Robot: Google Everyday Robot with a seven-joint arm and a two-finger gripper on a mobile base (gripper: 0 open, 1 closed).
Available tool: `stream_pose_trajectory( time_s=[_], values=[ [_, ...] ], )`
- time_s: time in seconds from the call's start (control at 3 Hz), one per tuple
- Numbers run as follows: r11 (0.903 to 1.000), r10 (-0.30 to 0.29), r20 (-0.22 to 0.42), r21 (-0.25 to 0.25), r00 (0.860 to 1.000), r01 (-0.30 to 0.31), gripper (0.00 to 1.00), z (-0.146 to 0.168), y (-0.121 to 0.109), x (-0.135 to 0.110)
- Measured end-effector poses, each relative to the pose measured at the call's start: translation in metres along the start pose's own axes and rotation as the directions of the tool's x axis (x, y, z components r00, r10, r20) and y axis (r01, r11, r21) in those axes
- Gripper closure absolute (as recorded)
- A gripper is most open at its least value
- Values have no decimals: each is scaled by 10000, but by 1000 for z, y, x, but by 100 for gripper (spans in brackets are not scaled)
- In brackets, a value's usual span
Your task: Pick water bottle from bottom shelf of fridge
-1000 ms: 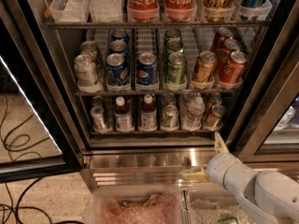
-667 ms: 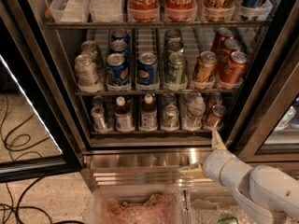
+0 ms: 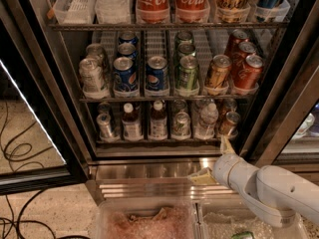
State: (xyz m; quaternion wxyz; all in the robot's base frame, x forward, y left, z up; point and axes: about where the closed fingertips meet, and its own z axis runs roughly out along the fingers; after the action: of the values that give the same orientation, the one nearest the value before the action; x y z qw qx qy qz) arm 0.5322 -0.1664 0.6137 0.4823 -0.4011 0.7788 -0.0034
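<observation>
Raising the released end effector [image 3: 209, 161], now below the fridge's [image 3: 149, 172] bottom bench [image 3: 162, 142], should set its spread fingers [image 3: 227, 146] around the water bottle [image 3: 208, 119] standing near that bench's front-right corner.

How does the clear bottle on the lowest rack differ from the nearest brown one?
The water bottle is see-through; the brown bottle holds dark liquid and wears a pale label. The water bottle stands right of a silver can, the brown bottle left of it. Both are upright, white-capped, on the bottom shelf. The gripper, open, sits below that shelf.
</observation>
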Motion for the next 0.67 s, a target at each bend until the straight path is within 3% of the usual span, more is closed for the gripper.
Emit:
stream_pose_trajectory(
  time_s=[0.67],
  values=[
    [9981,-436,265,-429,9987,447,0,14,-16,-10]
  ],
)
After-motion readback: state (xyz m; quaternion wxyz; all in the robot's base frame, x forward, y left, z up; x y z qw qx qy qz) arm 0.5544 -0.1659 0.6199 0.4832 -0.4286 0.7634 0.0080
